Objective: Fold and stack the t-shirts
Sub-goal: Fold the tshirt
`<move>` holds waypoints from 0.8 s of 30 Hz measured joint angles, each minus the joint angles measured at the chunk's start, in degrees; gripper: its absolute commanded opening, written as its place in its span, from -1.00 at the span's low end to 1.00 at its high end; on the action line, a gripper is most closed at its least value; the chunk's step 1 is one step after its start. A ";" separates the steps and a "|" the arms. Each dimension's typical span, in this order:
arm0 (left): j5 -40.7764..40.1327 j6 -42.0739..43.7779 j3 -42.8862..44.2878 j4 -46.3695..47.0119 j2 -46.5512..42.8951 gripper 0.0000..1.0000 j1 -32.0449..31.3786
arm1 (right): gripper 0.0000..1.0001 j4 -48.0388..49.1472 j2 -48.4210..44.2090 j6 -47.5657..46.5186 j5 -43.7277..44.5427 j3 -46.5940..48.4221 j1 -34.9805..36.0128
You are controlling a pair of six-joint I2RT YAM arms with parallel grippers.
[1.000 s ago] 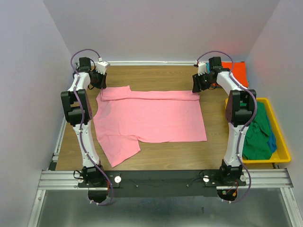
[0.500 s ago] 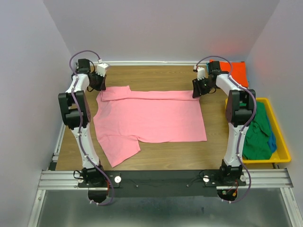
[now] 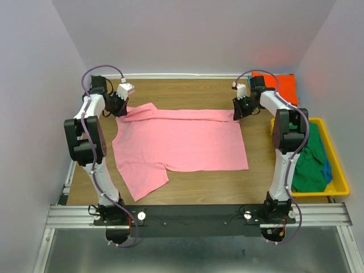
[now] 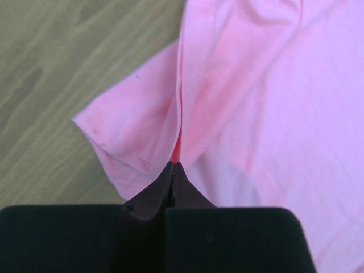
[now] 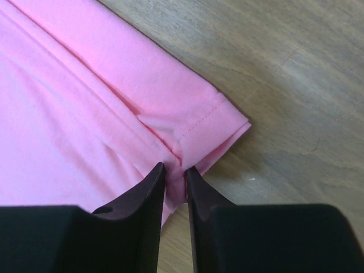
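A pink t-shirt (image 3: 182, 142) lies spread on the wooden table, its far edge folded over. My left gripper (image 3: 121, 107) is shut on the shirt's far left corner, by the sleeve; the left wrist view shows the jaws (image 4: 173, 166) pinching a fold of pink cloth (image 4: 239, 102). My right gripper (image 3: 238, 112) is shut on the far right corner; the right wrist view shows the fingertips (image 5: 175, 170) clamping the hemmed corner (image 5: 187, 119). An orange t-shirt (image 3: 278, 85) lies folded at the far right. Green (image 3: 307, 162) and blue (image 3: 327, 170) shirts lie in the bin.
A yellow plastic bin (image 3: 339, 170) stands at the right edge of the table. Walls close in on the left, back and right. Bare wood (image 3: 193, 94) runs behind the pink shirt and along its near side.
Both grippers have closed on the shirt's far corners. The left gripper has shifted up and toward the front, pulling the left corner and sleeve into a raised wrinkle. The right one moved slightly.
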 measured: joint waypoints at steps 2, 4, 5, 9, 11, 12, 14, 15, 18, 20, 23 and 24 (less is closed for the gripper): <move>0.35 2.89 -2.34 -1.68 -1.38 -1.00 0.00 | -0.55 -0.13 -0.46 -0.28 0.09 -0.61 0.00; 0.85 5.95 -4.24 -3.26 -2.64 -1.00 0.07 | -0.62 -0.20 -0.81 -0.66 0.17 -0.96 0.00; 1.01 7.19 -5.18 -3.91 -3.39 -1.00 0.11 | -0.64 -0.24 -1.09 -0.83 0.22 -1.22 0.00; 1.25 11.87 -8.20 -5.86 -5.86 -1.00 0.76 | -0.80 -0.33 -1.77 -1.36 0.48 -2.36 0.00; 1.25 14.71 -8.98 -6.95 -6.71 -1.00 1.38 | -0.82 -0.37 -2.12 -1.57 0.66 -3.13 0.00; 1.25 15.98 -9.33 -7.32 -7.06 -1.00 1.77 | -0.85 -0.46 -2.34 -1.75 0.68 -3.52 0.00; 1.25 19.12 -10.19 -8.35 -7.58 -1.00 2.49 | -0.89 -0.48 -2.75 -2.03 0.79 -4.20 0.00; 1.20 20.83 -10.78 -8.92 -7.87 -1.00 2.78 | -0.90 -0.48 -2.95 -2.19 0.85 -4.44 0.00; 0.85 25.24 -13.09 -10.27 -8.66 -1.00 3.13 | -0.91 -0.57 -3.63 -2.69 1.16 -5.31 0.04; 0.35 27.80 -14.67 -10.91 -9.07 -0.86 3.13 | -0.90 -0.55 -4.07 -2.97 1.51 -5.99 0.04; -0.70 30.91 -16.90 -11.02 -9.62 -0.37 3.06 | -0.59 -0.63 -5.05 -3.85 2.01 -7.26 0.09; -1.27 31.41 -17.53 -10.91 -9.84 -0.28 3.08 | -0.49 -0.85 -5.33 -4.26 2.16 -7.61 0.09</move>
